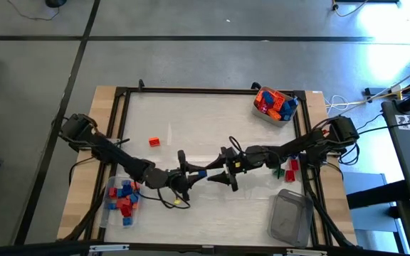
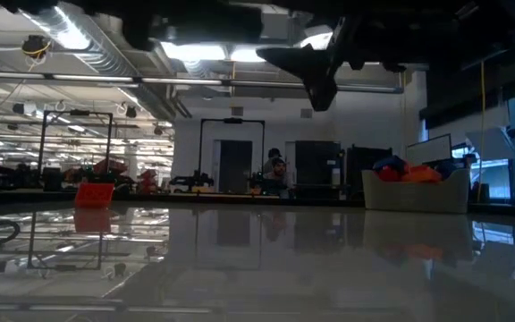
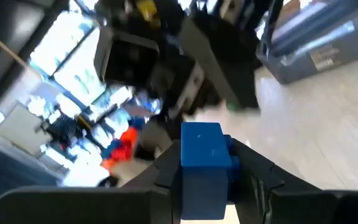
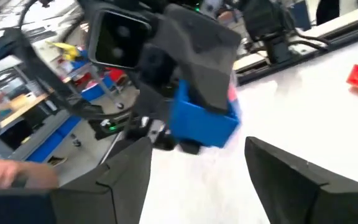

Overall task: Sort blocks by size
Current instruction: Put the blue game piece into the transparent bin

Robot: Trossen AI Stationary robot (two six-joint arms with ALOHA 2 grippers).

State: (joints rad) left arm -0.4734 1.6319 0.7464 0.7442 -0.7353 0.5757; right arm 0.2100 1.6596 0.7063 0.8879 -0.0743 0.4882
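A blue block (image 3: 202, 155) is up in the air over the middle of the table, with my left gripper (image 1: 193, 174) shut on it. My right gripper (image 4: 207, 177) faces it from the table's right side, open, a finger on either side of the block (image 4: 201, 118) without touching it. A red block (image 1: 154, 142) lies alone on the table, left of centre. More blocks fill a clear tub (image 1: 275, 104) at the far right and another tub (image 1: 122, 199) at the near left. My left gripper pinches the blue block by two opposite sides (image 3: 186, 167) between its two fingers. The fingers come level from the table's left. The block sticks out past the fingertips and is lifted clear of the table.
An empty clear tub (image 1: 290, 217) stands at the near right. A few green and red blocks (image 1: 285, 169) lie under my right arm. The table's dark frame (image 1: 191, 91) runs around the white top. People and benches show in the room beyond.
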